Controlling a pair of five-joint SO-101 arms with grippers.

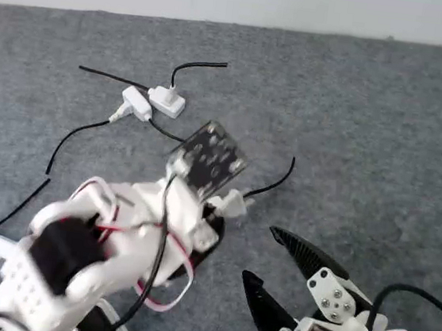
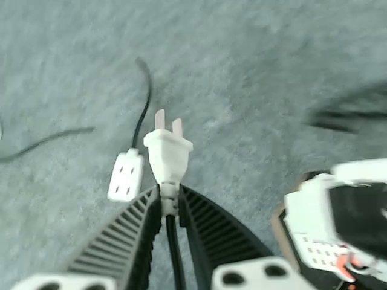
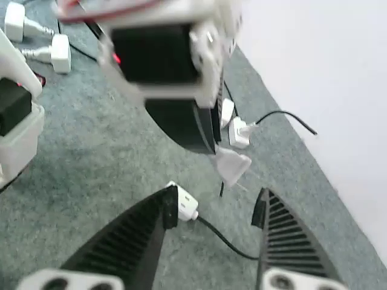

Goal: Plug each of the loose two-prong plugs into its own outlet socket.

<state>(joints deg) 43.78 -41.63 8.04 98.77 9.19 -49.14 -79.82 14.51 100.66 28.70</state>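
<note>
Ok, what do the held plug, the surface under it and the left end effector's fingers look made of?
The plug: smooth white moulded plastic, slightly glossy; its prongs look like pale metal, unconfirmed. The surface: grey carpet or felt, matte, fuzzy texture. The fingers of the left end effector: black ribbed plastic, matte, possibly printed.

the white plastic left arm (image 1: 117,234) lies stretched forward, wrist tipped down; its left gripper (image 2: 169,202), two black ribbed fingers, is pinched tight on the neck of a white two-prong plug (image 2: 168,151); the right gripper (image 1: 262,256), with matching black ribbed fingers, sits low beside it, jaws part open
</note>
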